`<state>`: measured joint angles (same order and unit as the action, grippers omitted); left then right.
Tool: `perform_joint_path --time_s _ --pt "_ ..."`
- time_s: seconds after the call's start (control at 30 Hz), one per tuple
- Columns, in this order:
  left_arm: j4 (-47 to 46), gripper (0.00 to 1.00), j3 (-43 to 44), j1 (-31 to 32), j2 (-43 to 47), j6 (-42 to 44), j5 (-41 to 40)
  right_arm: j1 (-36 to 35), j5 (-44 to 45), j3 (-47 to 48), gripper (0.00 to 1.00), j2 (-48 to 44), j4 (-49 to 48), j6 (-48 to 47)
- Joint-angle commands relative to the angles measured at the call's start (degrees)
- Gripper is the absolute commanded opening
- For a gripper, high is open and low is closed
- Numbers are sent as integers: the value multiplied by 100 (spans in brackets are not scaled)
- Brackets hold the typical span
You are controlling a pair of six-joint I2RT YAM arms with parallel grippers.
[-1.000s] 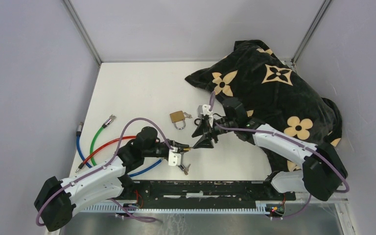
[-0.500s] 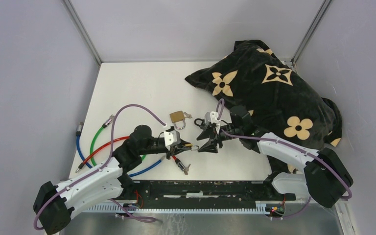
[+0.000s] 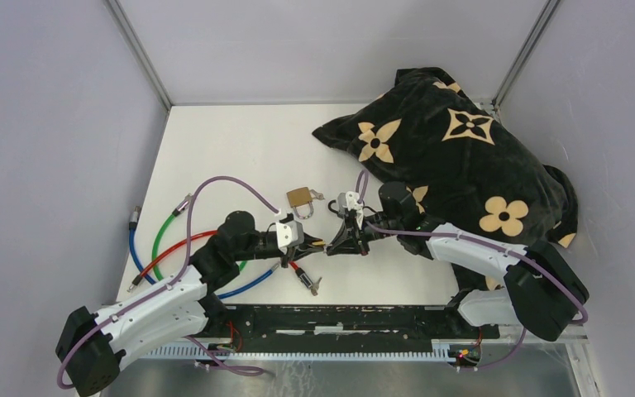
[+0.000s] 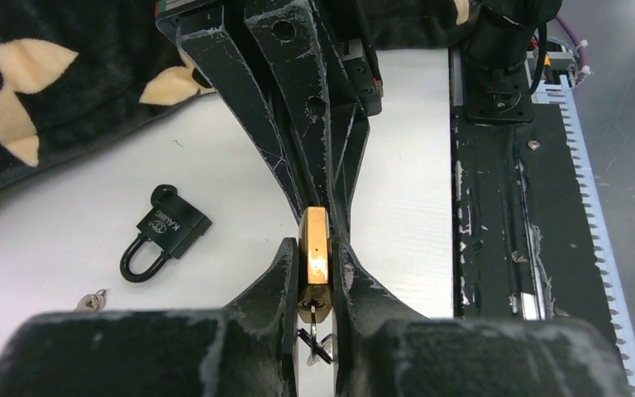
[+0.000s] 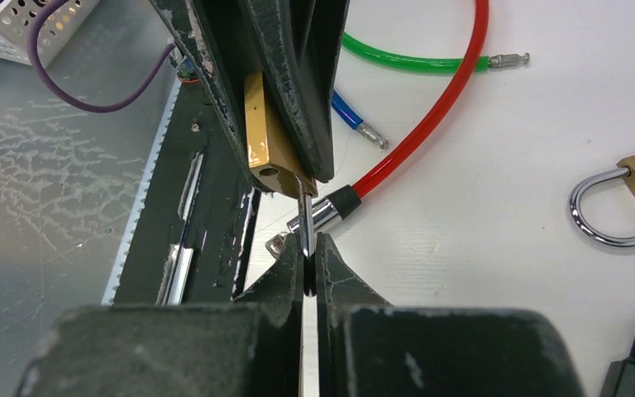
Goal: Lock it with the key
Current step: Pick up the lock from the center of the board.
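Observation:
My left gripper (image 4: 315, 258) is shut on a brass padlock (image 4: 315, 236) and holds it edge-on above the table. A key (image 4: 315, 329) with a ring sits in the keyhole at the end nearest the left wrist camera. At the other end the silver shackle (image 5: 304, 219) sticks out of the padlock (image 5: 263, 149). My right gripper (image 5: 308, 252) is shut on that shackle. From above, the left gripper (image 3: 317, 246) and right gripper (image 3: 331, 246) meet tip to tip at mid-table.
A second brass padlock (image 3: 300, 198) lies behind the grippers. A black padlock (image 4: 164, 233) and a loose key (image 4: 93, 299) lie nearby. Red (image 3: 183, 246), green (image 3: 164, 236) and blue (image 3: 136, 248) cables lie left. A black flowered blanket (image 3: 463, 157) covers the right.
The right gripper, open in the earlier frames, has closed on the padlock's shackle. The left gripper first moved up and turned, then held still.

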<state>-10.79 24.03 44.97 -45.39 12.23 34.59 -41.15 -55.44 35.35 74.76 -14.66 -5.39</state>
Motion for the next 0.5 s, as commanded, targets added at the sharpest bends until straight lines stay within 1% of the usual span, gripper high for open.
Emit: perform_joint_path --time_s 0.0,0.07,0.1,0.13,0.17,0.2,0.23,0.27,0.33,0.4,0.47 --pt "-313 2 96 -9 94 485 189 36 305 235 0 -146 -309 333" --pt "-265 2 8 6 121 772 239 59 610 242 0 -267 -302 384" --pt "-209 12 -24 -4 133 931 299 56 787 252 0 -325 -192 288" --pt "-112 26 -30 -3 160 1151 408 55 1013 251 0 -398 -85 124" --pt "-2 45 -30 -7 200 1305 555 59 1206 242 0 -469 34 -29" --pt "127 54 -22 -3 249 1482 722 54 1394 232 0 -540 124 -210" --pt "287 60 -15 4 290 1646 867 59 1531 242 0 -595 244 -376" --pt "430 64 -6 1 327 1756 977 57 1665 272 0 -631 354 -509" --pt "646 68 10 2 360 1811 1059 61 1926 375 0 -648 629 -801" --pt "762 70 22 4 392 1805 1077 58 2104 518 0 -606 949 -1071" --pt "748 71 35 6 431 1717 985 59 2043 642 0 -594 1175 -1271"
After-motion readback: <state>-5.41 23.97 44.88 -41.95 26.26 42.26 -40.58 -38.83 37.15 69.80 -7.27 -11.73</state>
